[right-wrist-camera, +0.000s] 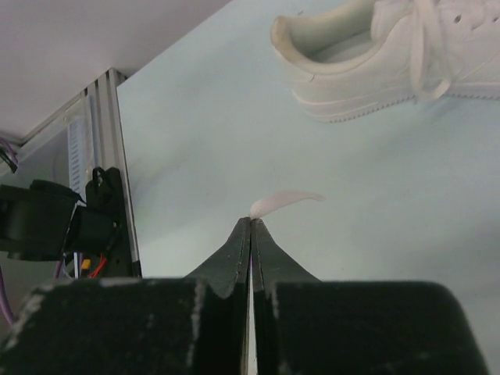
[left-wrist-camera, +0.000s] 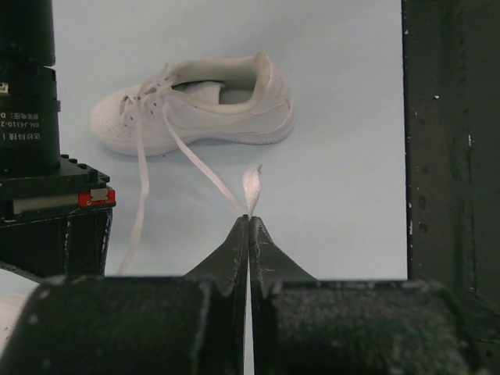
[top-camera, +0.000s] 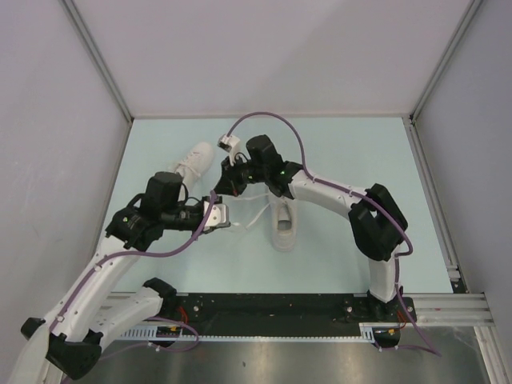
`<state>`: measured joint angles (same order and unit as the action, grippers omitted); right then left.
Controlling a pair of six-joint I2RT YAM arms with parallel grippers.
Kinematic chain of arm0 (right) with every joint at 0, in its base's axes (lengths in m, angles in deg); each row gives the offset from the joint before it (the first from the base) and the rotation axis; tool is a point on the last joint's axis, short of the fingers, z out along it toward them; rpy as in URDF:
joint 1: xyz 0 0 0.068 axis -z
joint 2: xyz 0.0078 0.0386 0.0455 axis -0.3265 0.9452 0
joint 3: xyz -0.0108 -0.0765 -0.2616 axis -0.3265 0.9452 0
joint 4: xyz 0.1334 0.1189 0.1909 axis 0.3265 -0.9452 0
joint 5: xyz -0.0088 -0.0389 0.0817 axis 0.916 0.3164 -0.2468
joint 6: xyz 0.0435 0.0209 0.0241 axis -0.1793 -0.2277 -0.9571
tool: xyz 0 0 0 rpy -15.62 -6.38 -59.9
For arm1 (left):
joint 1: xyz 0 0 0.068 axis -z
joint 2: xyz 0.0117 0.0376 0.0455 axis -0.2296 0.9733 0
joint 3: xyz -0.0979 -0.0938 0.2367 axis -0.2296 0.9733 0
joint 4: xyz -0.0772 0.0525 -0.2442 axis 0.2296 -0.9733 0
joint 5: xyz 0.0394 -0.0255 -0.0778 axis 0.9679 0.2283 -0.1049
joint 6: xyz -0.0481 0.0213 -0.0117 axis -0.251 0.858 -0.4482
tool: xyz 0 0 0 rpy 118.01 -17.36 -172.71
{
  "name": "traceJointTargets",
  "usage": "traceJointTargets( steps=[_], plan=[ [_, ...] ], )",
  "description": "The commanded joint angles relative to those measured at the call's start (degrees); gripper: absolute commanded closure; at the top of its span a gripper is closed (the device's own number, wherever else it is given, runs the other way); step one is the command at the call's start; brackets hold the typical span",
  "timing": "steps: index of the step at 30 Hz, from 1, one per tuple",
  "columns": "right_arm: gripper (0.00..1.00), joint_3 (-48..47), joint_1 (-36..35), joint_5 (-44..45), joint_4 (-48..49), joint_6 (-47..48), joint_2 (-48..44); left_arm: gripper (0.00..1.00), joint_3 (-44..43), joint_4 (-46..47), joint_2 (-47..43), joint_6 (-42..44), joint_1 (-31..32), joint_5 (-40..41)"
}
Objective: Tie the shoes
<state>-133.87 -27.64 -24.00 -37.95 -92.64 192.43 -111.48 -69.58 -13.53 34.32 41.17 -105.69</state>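
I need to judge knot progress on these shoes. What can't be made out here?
Top view: the right arm covers the lacing of the near shoe; the left arm hides part of the far shoe.
Right wrist view: the lace end vanishes behind the shut right end effector, so which shoe it belongs to is unclear.
Left wrist view: the end of the lace held by the right end effector is hidden behind the left end effector, which pinches the second lace.

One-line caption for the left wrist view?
Left gripper shut on a white lace leading to a white sneaker on the pale blue table.
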Motion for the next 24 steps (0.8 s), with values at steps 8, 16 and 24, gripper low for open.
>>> traceJointTargets(
  steps=[8, 16, 24],
  plan=[
    [0.81, -10.9, -0.2, -11.2, -12.3, 4.6, 7.0, 1.00, 3.9, 0.2, -3.3, -0.7, 2.3, -3.0],
    [0.37, -16.3, 5.9, -16.3, -16.6, 0.2, 5.7, 1.00, 3.0, 1.0, -1.9, -0.3, 2.7, -3.7],
    [0.36, -5.4, 16.0, -11.2, -18.7, 8.8, -8.0, 1.00, -2.1, 19.1, 7.9, -22.3, -2.1, -1.5]
  ],
)
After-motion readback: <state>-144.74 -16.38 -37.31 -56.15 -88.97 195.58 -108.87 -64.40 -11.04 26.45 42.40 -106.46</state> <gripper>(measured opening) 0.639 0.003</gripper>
